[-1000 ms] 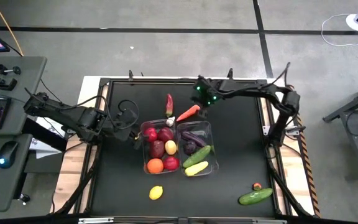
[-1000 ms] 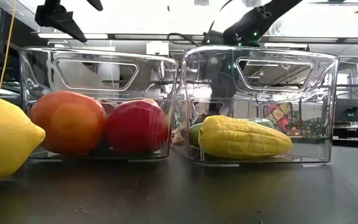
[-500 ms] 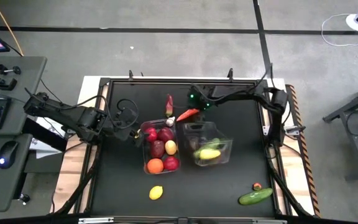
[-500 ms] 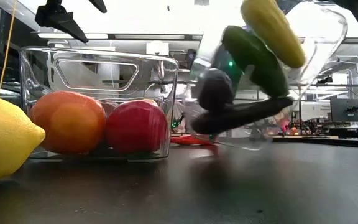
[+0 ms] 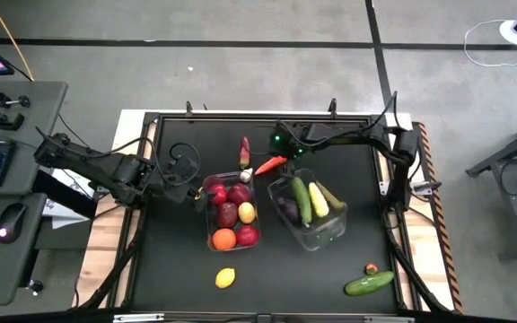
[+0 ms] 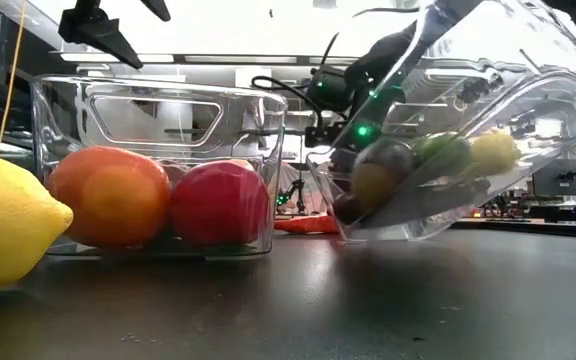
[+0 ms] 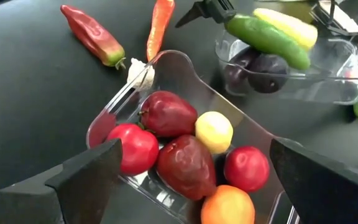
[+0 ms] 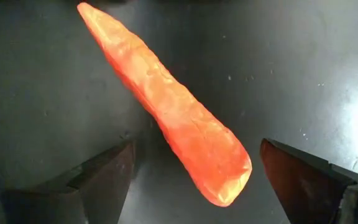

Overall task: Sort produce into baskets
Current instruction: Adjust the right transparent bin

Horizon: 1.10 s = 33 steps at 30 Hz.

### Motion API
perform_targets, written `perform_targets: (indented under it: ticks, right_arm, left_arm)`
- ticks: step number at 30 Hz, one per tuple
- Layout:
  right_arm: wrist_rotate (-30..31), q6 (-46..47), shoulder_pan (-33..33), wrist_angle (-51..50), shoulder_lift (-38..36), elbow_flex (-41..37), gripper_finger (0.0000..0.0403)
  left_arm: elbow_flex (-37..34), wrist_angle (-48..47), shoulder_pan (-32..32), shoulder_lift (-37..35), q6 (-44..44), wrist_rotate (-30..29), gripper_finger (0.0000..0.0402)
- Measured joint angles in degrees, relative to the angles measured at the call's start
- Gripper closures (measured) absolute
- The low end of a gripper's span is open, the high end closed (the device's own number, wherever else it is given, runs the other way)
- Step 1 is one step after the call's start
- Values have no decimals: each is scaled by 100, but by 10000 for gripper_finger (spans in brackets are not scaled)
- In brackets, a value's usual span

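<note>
The left bin (image 5: 206,235) holds red apples, a lemon and an orange (image 7: 185,155). The right bin (image 5: 323,235) holds a cucumber (image 5: 302,199), a yellow piece and purple eggplants; in the low view the right bin (image 6: 488,90) stands tipped, one side raised. An orange carrot (image 5: 272,164) lies on the mat behind the bins. My right gripper (image 5: 282,149) points down over the carrot (image 8: 166,112), open, one finger on either side, apart from it. My left gripper (image 5: 194,187) hangs open above the left bin's left edge, also seen in the left wrist view (image 7: 194,149).
A red chili (image 5: 244,151) and a small white piece (image 5: 247,174) lie by the carrot. A lemon (image 5: 225,278), a cucumber (image 5: 369,283) and a small red piece (image 5: 371,268) lie near the front edge. The mat's left and far right parts are bare.
My right gripper has gone down and a little toward the table's left, over the carrot. The right bin has been thrown up on one side, has slid toward the table's right and turned about; its produce has tumbled and lies differently. The left bin has stayed.
</note>
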Motion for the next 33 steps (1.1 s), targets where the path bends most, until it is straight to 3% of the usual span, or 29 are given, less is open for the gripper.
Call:
perform_targets:
  ticks: [17,25,33]
  right_arm:
    - [-98,727,277,5,-184,16,66]
    - [-50,919,338,-119,-346,402,66]
    - [566,1044,196,-1382,-990,927,66]
  left_arm:
    - [0,-15,0,0,192,51,5]
    - [1,-29,0,0,254,82,5]
    - [1,-42,0,0,254,182,5]
